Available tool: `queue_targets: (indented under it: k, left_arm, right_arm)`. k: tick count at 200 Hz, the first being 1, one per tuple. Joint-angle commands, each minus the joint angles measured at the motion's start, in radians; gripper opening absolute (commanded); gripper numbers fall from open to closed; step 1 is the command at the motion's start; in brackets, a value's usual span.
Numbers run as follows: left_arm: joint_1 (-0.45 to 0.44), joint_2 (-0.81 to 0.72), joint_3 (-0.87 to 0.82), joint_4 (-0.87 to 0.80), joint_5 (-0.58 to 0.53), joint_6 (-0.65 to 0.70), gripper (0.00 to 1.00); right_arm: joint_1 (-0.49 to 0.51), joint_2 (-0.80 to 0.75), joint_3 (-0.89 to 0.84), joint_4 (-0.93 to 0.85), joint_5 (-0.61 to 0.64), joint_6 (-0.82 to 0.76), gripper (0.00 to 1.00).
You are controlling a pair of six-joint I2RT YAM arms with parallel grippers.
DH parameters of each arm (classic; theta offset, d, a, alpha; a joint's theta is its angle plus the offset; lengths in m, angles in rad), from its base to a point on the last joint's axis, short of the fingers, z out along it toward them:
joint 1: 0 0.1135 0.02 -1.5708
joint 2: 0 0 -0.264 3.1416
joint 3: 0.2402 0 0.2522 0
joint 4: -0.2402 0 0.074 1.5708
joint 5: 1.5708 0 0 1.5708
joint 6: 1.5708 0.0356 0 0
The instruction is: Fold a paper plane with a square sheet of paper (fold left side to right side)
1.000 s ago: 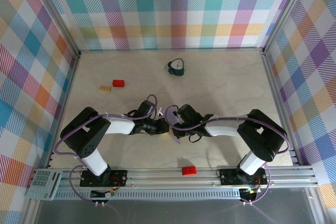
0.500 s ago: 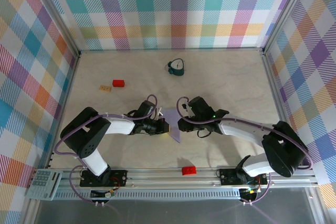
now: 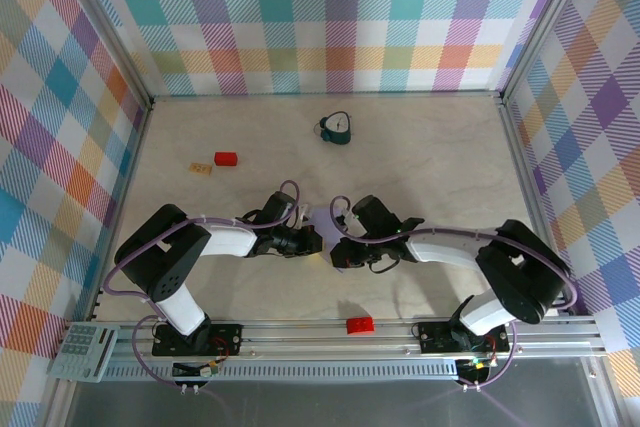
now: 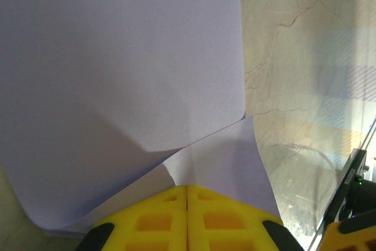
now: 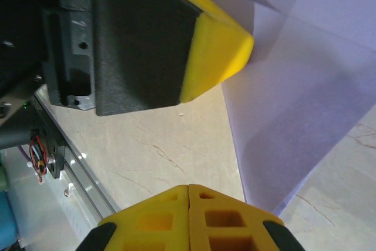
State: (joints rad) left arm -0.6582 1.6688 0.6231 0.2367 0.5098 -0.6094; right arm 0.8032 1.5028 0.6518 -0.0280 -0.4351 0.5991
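Plaid left wall (image 3: 50,97) is closing off that side, checks in pastel colours. A grey keypad (image 3: 85,350) is sitting at the near left corner, off the table (image 3: 440,167). The table top is showing pale beige with faint marble-like veins, matte, evenly lit. A tan block (image 3: 201,168) and a red block (image 3: 226,158) are lying just beside each other toward the left rear. The left arm (image 3: 225,240) is reaching in low toward the middle.

The left gripper (image 4: 187,195) is holding its yellow fingers together, and the square sheet of paper (image 4: 117,86) is running into the seam between them, looking clamped. The sheet is sitting near the table's centre front, between the two grippers, its upper layer curling over a lower layer and one edge resting on the table.

The right gripper (image 5: 188,195) is also keeping its fingers together. The sheet's lower corner is reaching its right fingertip; pinched or only touching, cannot tell.

A dark teal clock (image 3: 337,128) is standing well behind the grippers. A second red block (image 3: 359,324) is lying at the near edge against the metal rail (image 3: 300,332). The right arm (image 3: 450,244) is stretching in from the right. The plaid back wall (image 3: 330,17) and right wall (image 3: 600,97) are boxing in the rest.
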Motion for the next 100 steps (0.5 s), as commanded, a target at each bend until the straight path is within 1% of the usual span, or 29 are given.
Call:
queue_targets:
  k: [1,100]
  left_arm:
    - [-0.009,0.003,-0.022,-0.039,-0.040,0.016,0.08]
    - [-0.009,0.003,-0.023,-0.042,-0.043,0.016,0.08]
  right_arm:
    - [0.004,0.031,-0.014,0.049,-0.038,0.025,0.07]
    - [0.004,0.095,-0.055,0.077,-0.028,0.058,0.07]
